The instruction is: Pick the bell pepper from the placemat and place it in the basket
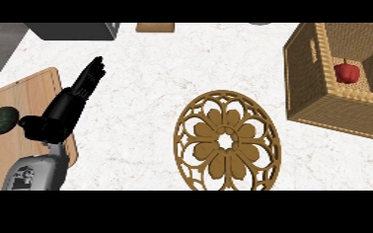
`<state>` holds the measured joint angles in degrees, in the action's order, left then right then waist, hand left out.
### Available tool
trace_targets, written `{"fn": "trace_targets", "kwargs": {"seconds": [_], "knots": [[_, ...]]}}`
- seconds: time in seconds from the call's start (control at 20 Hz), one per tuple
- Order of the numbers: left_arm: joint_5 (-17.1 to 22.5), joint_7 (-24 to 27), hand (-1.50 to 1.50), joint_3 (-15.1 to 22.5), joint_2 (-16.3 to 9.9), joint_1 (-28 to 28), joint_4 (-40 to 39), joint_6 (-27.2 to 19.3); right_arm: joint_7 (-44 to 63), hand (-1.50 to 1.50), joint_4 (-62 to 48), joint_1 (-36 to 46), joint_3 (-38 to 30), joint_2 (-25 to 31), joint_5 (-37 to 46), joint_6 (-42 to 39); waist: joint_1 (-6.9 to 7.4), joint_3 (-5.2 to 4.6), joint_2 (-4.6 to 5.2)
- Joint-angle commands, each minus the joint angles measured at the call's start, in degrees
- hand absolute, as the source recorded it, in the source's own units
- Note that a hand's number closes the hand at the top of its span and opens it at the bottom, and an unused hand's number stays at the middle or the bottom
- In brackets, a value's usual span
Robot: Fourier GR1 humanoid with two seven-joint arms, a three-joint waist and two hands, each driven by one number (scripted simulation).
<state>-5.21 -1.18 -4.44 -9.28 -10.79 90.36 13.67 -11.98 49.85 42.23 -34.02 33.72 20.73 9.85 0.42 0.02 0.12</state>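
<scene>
A red bell pepper lies inside the wicker basket at the right edge of the head view. Nothing lies on the round brown openwork placemat at the centre front. My left hand shows at the left, open, fingers straight and pointing away from me, holding nothing. My right hand does not show.
A wooden cutting board lies at the left under my left forearm, with a dark green object on it at the view's edge. A dark grey box and a small wooden piece stand along the far edge.
</scene>
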Motion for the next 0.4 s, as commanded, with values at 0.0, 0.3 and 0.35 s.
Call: {"fn": "trace_targets", "kwargs": {"seconds": [0.0, 0.3, 0.35], "knots": [[-1.5, -0.8, 0.0, 1.3, 1.1, -0.1, 1.0, -1.1, -2.0, -1.5, -2.4, 1.7, -0.8, -0.1, -4.0, 0.1, 0.04, 0.0, -0.03], [1.6, 0.6, 0.0, -1.0, -1.3, 1.4, 1.2, 2.2, 7.4, -1.5, -2.6, 0.2, -7.8, 7.4, -12.2, -8.0, -0.49, -0.02, -0.24], [0.5, -0.4, 0.0, 0.3, 0.4, 2.1, 2.7, 0.5, 5.6, -1.5, -6.5, 1.0, -8.8, 7.4, -13.2, -7.6, -0.01, 0.01, -0.09]]}}
